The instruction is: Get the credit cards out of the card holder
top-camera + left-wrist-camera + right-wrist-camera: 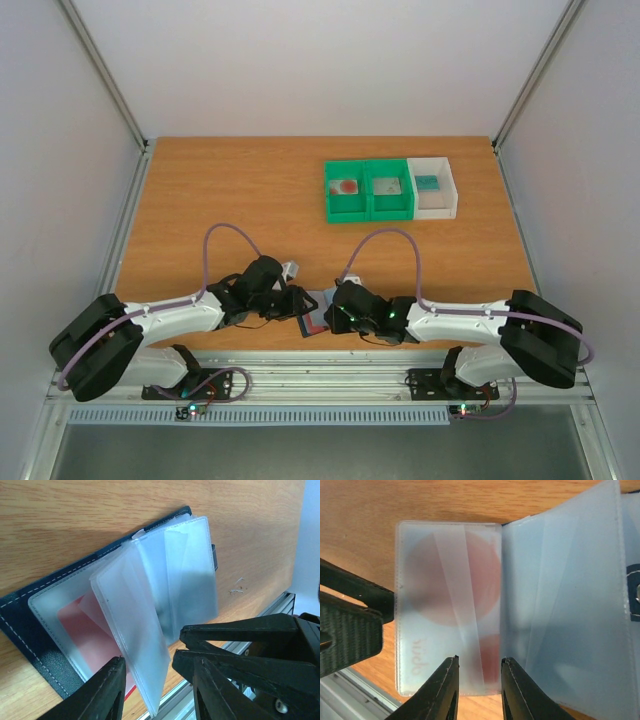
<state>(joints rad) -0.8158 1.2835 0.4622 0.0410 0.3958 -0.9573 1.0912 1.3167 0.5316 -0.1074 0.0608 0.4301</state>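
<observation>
The card holder (30, 625), a navy wallet with white stitching, lies open on the wooden table near the front edge (315, 318). Its frosted plastic sleeves (175, 575) fan upward. One of the credit cards (82, 630), red, lies inside the bottom sleeve; in the right wrist view it shows as a white card with red shapes (447, 580) behind the plastic. My left gripper (148, 656) is open, and one loose sleeve leaf hangs between its fingers and brushes the left one. My right gripper (480, 658) is open just over the lower edge of the card's sleeve. Both grippers meet at the holder (295, 303) (335, 312).
Two green bins (347, 190) (389, 190) and a white bin (433, 188) stand side by side at the back right, each with something small inside. The metal rail (280, 605) of the table's front edge runs right beside the holder.
</observation>
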